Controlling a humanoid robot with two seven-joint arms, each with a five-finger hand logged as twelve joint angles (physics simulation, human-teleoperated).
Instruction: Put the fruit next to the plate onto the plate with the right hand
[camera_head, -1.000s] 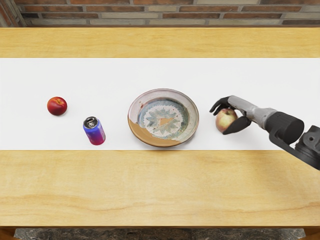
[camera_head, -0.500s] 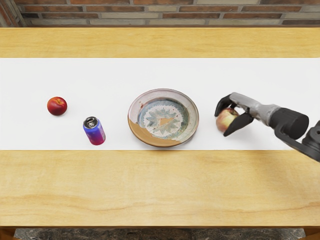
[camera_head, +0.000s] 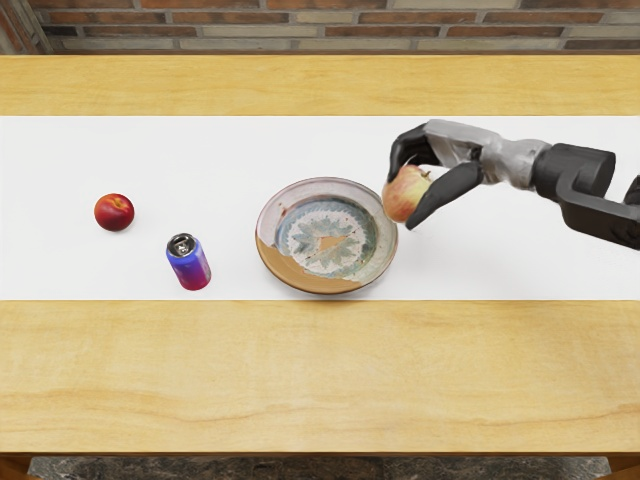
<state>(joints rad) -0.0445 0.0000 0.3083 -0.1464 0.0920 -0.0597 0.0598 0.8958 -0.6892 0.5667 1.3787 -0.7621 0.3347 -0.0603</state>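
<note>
Glazed ceramic plate (camera_head: 300, 270), wooden table (camera_head: 320, 380)

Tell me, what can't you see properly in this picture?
Head view:
- the apple: partly hidden by fingers of the right hand.
- the right arm: cut off by the picture's right edge.
- the can: its writing is too small to read.
- the left arm: out of view.

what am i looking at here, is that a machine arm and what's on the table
This is a simulator render from the robot's head, looking down on a wooden table with a white strip across it. The grey arm from the right ends in its five-finger right robot hand, closed on a yellow-red apple, held at the right rim of a round patterned ceramic plate. Left of the plate sit a blue-purple drink can and a round red fruit. No left arm shows.
</note>
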